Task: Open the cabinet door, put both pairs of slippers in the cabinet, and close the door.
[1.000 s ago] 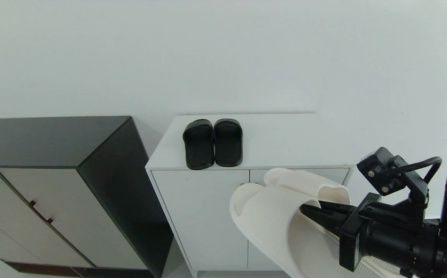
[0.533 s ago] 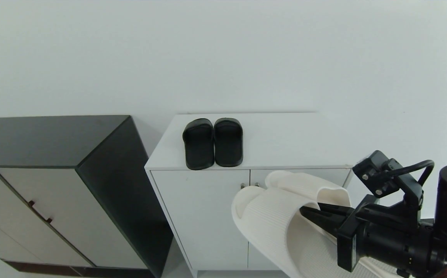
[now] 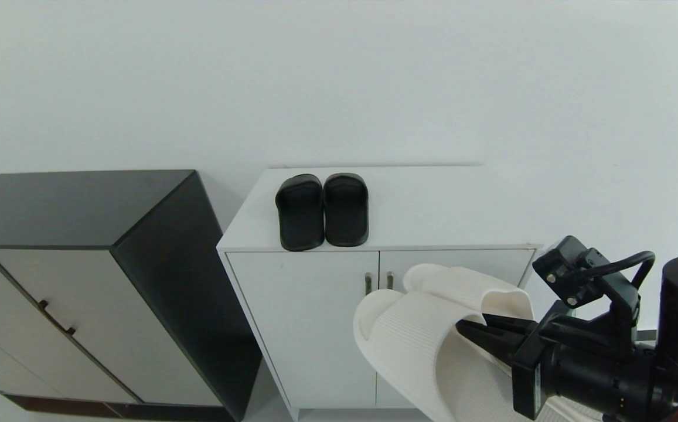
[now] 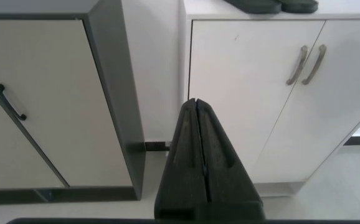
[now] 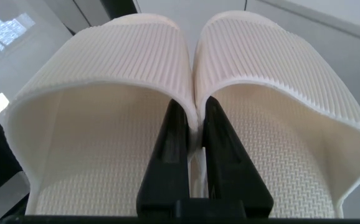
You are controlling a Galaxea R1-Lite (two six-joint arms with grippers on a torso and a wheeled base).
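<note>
A pair of white ribbed slippers (image 3: 426, 334) hangs in front of the white cabinet's (image 3: 309, 328) right door, held side by side by my right gripper (image 3: 470, 334). Its fingers (image 5: 174, 134) pinch the two inner edges of the white slippers (image 5: 130, 74) together. A pair of black slippers (image 3: 322, 210) lies on the cabinet top, left of centre. Both cabinet doors are shut, with two metal handles (image 3: 377, 283) at the middle seam. My left gripper (image 4: 197, 109) is shut and empty, low in front of the cabinet's (image 4: 248, 99) left door, with the handles (image 4: 307, 65) farther off.
A black cabinet (image 3: 81, 217) with beige doors stands directly left of the white one, with a narrow gap between them. A plain white wall runs behind both. Pale floor shows below the cabinets.
The right arm with the white slippers has stayed nearly still, while more of the door handles now shows. The head view has shifted slightly, so the cabinets sit a bit higher.
</note>
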